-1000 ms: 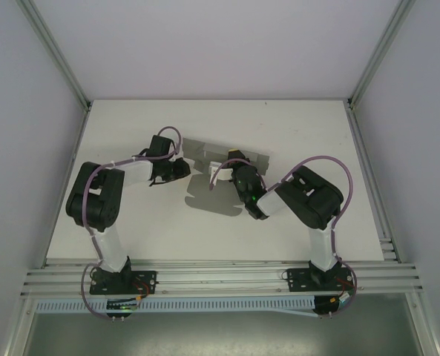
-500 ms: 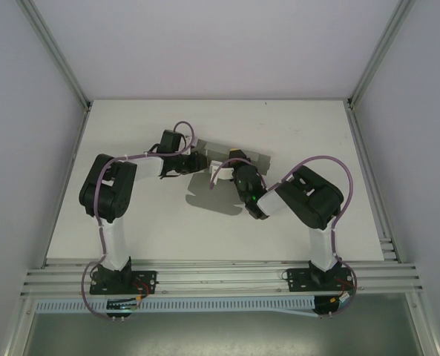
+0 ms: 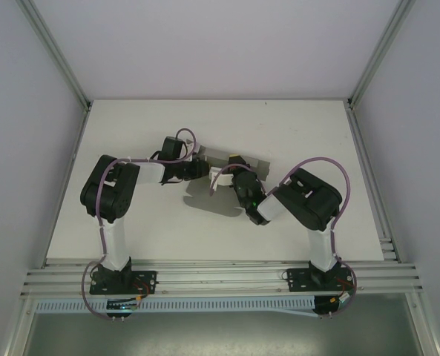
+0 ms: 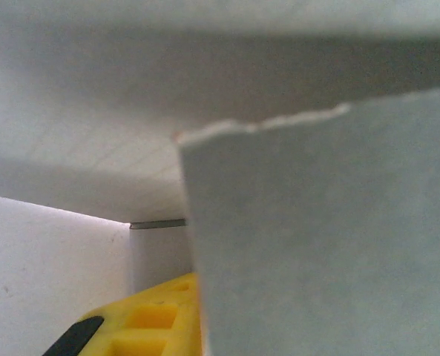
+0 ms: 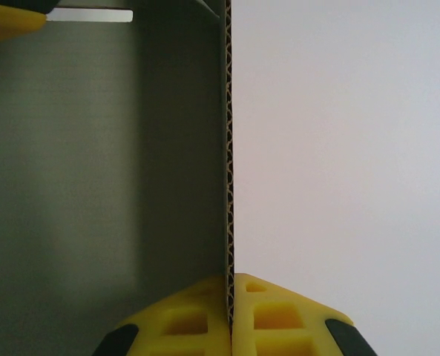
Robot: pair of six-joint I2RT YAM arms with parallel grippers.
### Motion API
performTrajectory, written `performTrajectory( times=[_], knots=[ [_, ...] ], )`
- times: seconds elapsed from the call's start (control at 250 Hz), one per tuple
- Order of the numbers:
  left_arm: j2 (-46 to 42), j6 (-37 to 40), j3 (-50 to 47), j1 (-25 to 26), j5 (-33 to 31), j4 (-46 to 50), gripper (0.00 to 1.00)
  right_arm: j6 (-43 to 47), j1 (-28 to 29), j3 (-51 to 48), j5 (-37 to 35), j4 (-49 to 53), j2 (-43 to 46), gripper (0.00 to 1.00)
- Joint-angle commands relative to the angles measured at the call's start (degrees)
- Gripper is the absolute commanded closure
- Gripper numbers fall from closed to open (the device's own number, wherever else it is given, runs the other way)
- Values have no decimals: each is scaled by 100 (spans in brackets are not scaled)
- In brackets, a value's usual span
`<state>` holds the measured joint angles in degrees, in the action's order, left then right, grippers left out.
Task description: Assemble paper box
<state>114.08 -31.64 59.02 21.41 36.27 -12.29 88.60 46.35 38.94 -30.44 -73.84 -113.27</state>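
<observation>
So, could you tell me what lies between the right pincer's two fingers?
The box, its corrugated edge clamped between the right pincer's yellow fingers; the right wrist view shows it.

A white table (image 3: 130, 122) with a plain matte top stands in the middle of the enclosure. Smooth pale walls close it in: a far wall (image 3: 220, 44), a left wall (image 3: 15, 163) and a right wall (image 3: 424, 163). Slanting aluminium posts (image 3: 56, 55) mark the far corners. An aluminium rail (image 3: 220, 276) runs along the near edge, a slotted white strip (image 3: 227, 304) just below it, then a dull grey surface (image 3: 220, 334). The light is soft and even.
</observation>
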Motion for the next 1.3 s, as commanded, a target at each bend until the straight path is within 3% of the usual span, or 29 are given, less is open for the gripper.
performTrajectory(
  times=[0.0, 0.116, 0.232, 0.364, 0.52, 0.616, 0.64, 0.664, 0.771, 0.891, 1.051, 1.163, 1.223, 1.299],
  knots=[
    [42, -30, -79, 39, 66, -55, 80, -108, 68, -55, -11, -209, 150, 100],
    [-274, 99, -124, 39, -127, 164, 80, -46, 49, 3, 27, -209, 165, 100],
    [-867, 298, -194, -28, -804, 743, 79, 85, -24, 52, 53, -207, 221, 100],
    [-1429, 317, -247, -519, -1381, 1335, 75, 122, -119, 70, 186, -209, 340, 100],
    [-1582, 692, 114, -1033, -1591, 1658, 56, 234, -191, 104, 461, -209, 365, 100],
    [-1478, 1062, 685, -1277, -1569, 1831, 22, 259, -287, 140, 618, -207, 350, 100],
    [-1403, 1127, 832, -1354, -1574, 1867, 8, 250, -311, 154, 654, -209, 354, 100],
    [-1301, 1218, 996, -1442, -1514, 1919, 2, 246, -333, 160, 677, -209, 350, 100],
    [-663, 1613, 1916, -1781, -884, 2208, 2, 256, -381, 178, 756, -209, 333, 100],
    [131, 2285, 3075, -1790, -444, 2871, 2, 255, -390, 173, 824, -205, 323, 100],
    [183, 3488, 2763, -1781, 1868, 2374, 2, 248, -446, 186, 838, -201, 289, 100],
    [148, 4491, 2834, -1772, 2904, 2956, 2, 209, -460, 210, 846, -192, 284, 100],
    [229, 4975, 3016, -1693, 2939, 3458, 2, 243, -451, 219, 848, -190, 271, 100],
    [418, 5247, 3232, -1545, 2241, 3774, 2, 267, -434, 237, 829, -191, 262, 100]
  ],
)
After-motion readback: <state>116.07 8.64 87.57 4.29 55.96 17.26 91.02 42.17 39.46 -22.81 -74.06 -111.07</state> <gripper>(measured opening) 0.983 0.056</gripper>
